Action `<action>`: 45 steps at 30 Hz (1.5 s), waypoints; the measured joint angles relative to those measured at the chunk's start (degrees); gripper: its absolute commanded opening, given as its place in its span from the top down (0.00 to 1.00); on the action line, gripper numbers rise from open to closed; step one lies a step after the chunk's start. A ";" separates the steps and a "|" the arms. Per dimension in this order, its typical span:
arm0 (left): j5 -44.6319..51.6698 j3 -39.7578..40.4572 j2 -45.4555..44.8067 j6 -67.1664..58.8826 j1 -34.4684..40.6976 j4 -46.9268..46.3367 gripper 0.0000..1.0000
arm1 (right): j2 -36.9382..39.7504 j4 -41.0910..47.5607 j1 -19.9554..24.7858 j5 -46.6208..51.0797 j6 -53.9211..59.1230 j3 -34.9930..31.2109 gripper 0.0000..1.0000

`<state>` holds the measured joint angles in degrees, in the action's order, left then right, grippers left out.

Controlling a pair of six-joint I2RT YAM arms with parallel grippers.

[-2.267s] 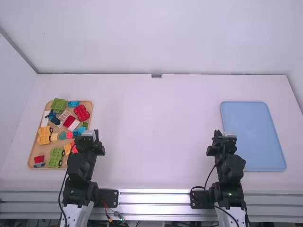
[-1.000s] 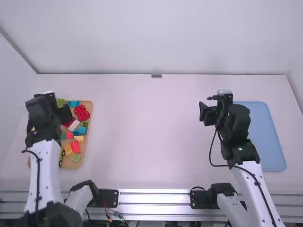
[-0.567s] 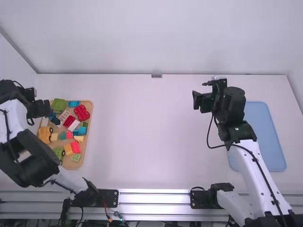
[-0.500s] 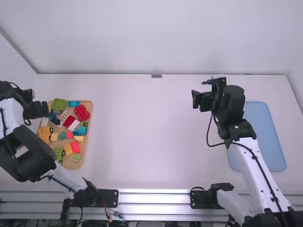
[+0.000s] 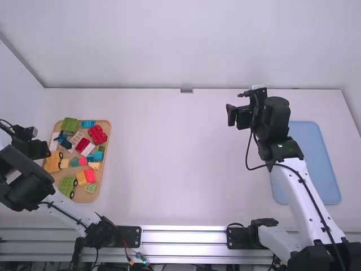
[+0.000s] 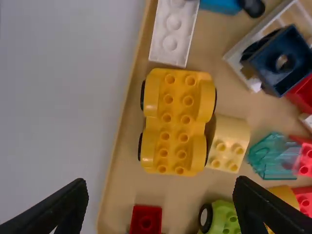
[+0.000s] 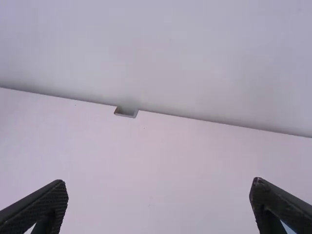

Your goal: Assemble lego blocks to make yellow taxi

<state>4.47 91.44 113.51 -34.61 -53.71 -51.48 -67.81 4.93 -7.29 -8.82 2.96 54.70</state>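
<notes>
While blocks [image 5: 97,134] lie in a tray [image 5: 86,196] at nine o'clock, left gripper [image 5: 40,142] hovers beside, fingers apart. Right gripper [image 5: 236,104]: two o'clock; fingers apart.

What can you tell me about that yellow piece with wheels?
The yellow piece looks like plastic: a chassis with rounded fenders over black wheels and two rows of studs. It sits studs up on the tan tray, near its edge, a cream block close alongside. The open left gripper isn't touching it.
</notes>
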 measured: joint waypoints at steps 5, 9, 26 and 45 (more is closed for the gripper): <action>0.02 0.02 2.78 -0.72 -0.07 -0.13 0.22 | 0.00 -0.44 0.00 0.02 0.20 0.00 0.02; 0.02 0.02 4.17 -1.31 -0.07 -0.17 0.23 | 0.00 -0.46 0.00 0.00 0.33 0.00 0.02; -0.22 0.02 8.61 -3.80 -0.04 -0.31 0.28 | 0.00 -0.48 0.00 0.00 0.28 0.00 0.02; -2.78 -3.23 9.66 -4.07 1.49 6.25 0.39 | 0.00 -0.90 0.00 -0.02 0.37 0.00 0.02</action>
<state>1.69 88.20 123.17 -38.68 -52.23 -45.23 -67.81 4.03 -7.29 -8.84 3.33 54.70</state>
